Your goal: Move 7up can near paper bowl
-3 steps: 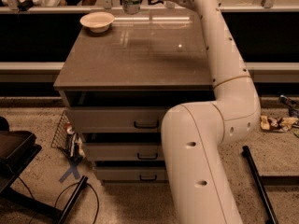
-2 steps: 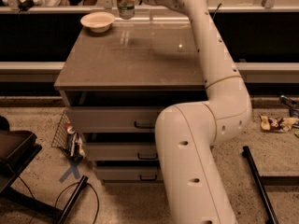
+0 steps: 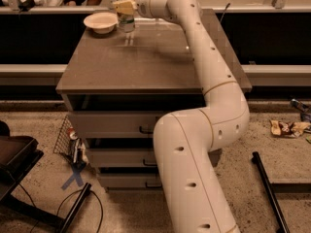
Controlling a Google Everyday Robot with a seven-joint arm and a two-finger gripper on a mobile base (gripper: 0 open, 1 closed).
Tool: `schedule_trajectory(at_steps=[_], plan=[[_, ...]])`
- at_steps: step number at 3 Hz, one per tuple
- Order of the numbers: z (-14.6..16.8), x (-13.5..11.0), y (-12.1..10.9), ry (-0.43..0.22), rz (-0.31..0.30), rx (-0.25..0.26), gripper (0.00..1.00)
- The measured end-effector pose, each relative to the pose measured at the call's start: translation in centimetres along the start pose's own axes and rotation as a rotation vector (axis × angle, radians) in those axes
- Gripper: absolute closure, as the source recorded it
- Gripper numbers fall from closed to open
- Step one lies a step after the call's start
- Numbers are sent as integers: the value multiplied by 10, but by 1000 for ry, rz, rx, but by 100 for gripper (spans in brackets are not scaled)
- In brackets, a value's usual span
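The paper bowl (image 3: 100, 22) is cream and round and sits at the far left corner of the brown cabinet top (image 3: 141, 57). The 7up can (image 3: 127, 21), white and green, stands upright just to the right of the bowl, at or close to the top's surface. My gripper (image 3: 125, 8) reaches in from the right at the end of the long white arm and is closed around the can's upper part. The can's top is hidden by the fingers.
The cabinet has drawers below the top (image 3: 146, 130). A wire basket (image 3: 68, 142) stands on the floor at its lower left. A dark cart (image 3: 14, 164) and cables lie on the floor at left. Wrappers (image 3: 289, 126) lie on the floor at right.
The gripper has carried the can leftward and lower, from near the back middle of the top to a spot right beside the bowl.
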State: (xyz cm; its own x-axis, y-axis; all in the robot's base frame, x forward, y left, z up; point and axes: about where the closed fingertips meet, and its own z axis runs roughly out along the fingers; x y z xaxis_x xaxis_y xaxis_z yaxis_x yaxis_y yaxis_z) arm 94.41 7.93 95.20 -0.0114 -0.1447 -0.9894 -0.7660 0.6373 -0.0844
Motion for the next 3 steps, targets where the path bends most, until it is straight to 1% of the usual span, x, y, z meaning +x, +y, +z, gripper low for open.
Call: schedule_trajectory(at_steps=[1,2,3], plan=[[6,23,-8,43,8,28,100],[10,27,-7,49,10,27,86],[12,29,-5,51,11,24,62]])
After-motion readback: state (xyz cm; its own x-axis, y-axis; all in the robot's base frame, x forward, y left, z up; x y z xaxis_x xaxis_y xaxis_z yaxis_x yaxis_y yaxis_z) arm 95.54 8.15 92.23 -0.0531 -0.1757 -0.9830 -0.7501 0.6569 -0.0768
